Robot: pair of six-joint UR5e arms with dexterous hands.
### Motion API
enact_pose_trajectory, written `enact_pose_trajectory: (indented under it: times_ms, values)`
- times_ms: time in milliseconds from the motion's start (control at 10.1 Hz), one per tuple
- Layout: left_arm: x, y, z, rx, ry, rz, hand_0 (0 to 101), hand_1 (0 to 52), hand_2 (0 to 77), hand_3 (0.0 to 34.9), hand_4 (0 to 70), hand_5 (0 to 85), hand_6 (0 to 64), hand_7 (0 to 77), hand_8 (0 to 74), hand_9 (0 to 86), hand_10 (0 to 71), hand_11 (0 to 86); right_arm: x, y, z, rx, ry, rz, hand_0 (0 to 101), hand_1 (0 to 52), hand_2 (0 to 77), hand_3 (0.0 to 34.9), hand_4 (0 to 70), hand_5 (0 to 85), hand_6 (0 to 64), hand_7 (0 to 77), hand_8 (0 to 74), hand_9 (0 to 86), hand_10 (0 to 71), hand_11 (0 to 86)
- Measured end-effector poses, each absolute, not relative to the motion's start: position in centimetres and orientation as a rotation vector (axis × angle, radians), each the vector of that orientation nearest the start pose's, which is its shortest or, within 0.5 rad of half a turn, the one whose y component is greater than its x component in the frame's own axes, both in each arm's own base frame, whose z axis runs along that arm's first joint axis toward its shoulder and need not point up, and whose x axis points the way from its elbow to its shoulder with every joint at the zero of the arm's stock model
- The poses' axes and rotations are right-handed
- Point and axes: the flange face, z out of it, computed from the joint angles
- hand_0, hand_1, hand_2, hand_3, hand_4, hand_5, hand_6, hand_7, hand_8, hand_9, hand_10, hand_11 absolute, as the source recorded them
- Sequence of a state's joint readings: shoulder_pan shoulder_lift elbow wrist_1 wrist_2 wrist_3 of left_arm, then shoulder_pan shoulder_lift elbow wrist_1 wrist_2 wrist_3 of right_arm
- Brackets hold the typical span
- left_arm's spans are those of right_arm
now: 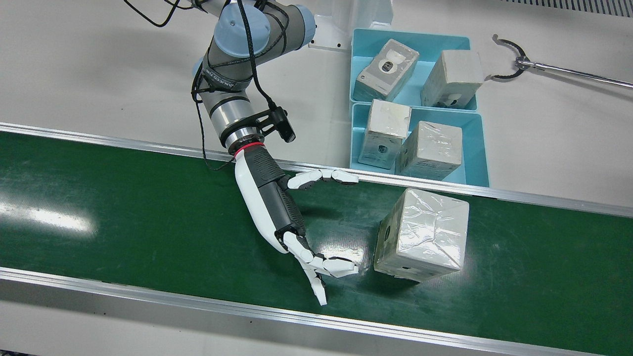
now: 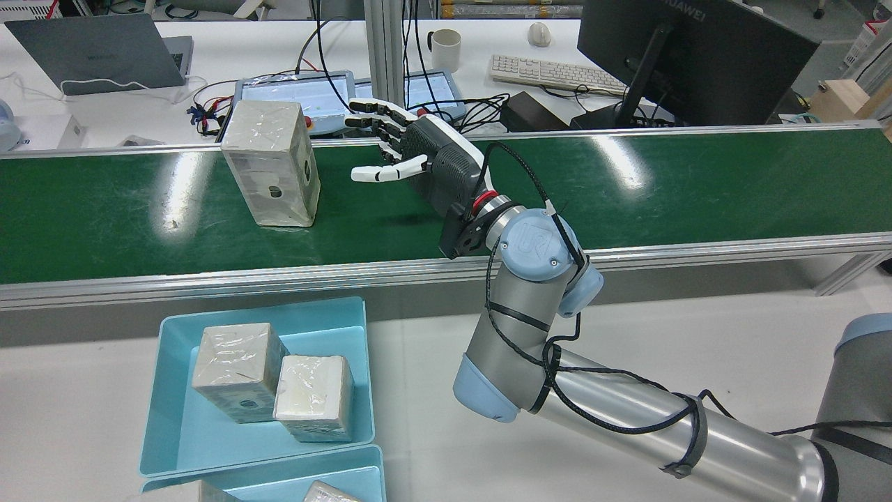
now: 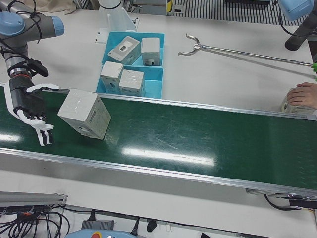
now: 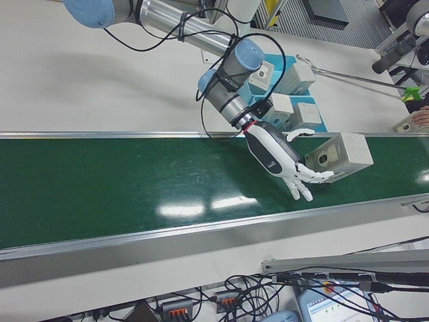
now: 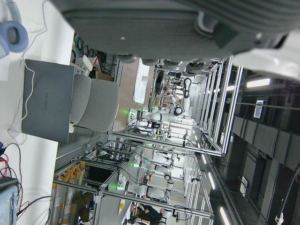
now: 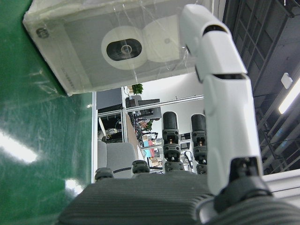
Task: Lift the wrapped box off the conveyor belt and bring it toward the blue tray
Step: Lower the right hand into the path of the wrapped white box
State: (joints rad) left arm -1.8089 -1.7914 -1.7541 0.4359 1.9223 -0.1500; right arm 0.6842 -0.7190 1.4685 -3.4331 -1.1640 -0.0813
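A: While the right hand [image 1: 316,227] hovers low over the conveyor belt [image 1: 148,217], fingers spread and holding nothing, the wrapped box [image 1: 421,235] sits on the belt just beside its fingertips, approx. level w/ the blue tray [image 1: 477,148]. Looks like the reach step, pre-grasp.

B: Agreed. Next move prob. calls for sliding the open hand around the box, thumb one side, fingers the other, then squeezing before any lift. The plastic wrap may be slippery.

A: What can't be made out?

B: Whether a fingertip touches the box yet; the front view shows a thin gap, the right-front view overlaps them. The left hand's own camera catches only part of that hand, so its state can't be told. The tray already holds other boxes.
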Motion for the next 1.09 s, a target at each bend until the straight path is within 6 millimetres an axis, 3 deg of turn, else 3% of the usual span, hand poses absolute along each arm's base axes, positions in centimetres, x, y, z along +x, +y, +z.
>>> enact_pose_trajectory:
  times_ms: [1094]
  values:
    - [-22.45,-50.52,52.57,-0.303,2.191,-2.279,0,0.0,0.5,0.0,0.0,0.5,0.0,0.5,0.5,0.0,0.5,0.0,-45.96,-59.65,22.45,0.757,2.691,-1.793,51,20.7,20.7,16.8,13.6,23.5,7.1,25.1,0.5,3.3,0.0,1.6]
